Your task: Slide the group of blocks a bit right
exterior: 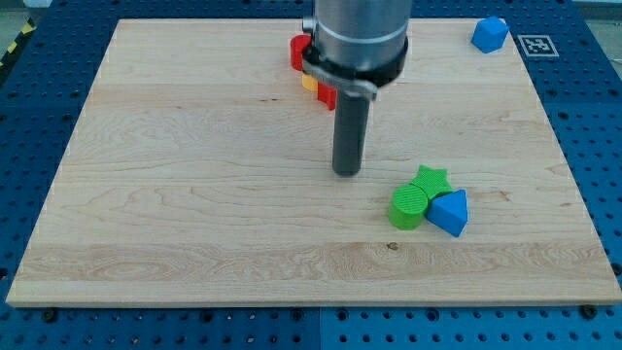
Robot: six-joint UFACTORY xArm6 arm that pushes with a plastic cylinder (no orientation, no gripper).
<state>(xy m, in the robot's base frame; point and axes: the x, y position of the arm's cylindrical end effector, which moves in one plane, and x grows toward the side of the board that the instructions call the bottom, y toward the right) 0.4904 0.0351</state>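
A group of three blocks sits at the view's lower right, touching each other: a green round block (409, 206), a green star block (431, 181) just above it, and a blue triangular block (450, 211) to their right. My tip (347, 172) is on the board to the left of the group, a short gap from the green round block. It touches no block.
A red block (297, 52) and a yellow block (310, 84) with another red piece (327, 95) lie near the view's top, partly hidden behind my arm. A blue block (490, 34) sits at the top right corner of the wooden board (146, 194).
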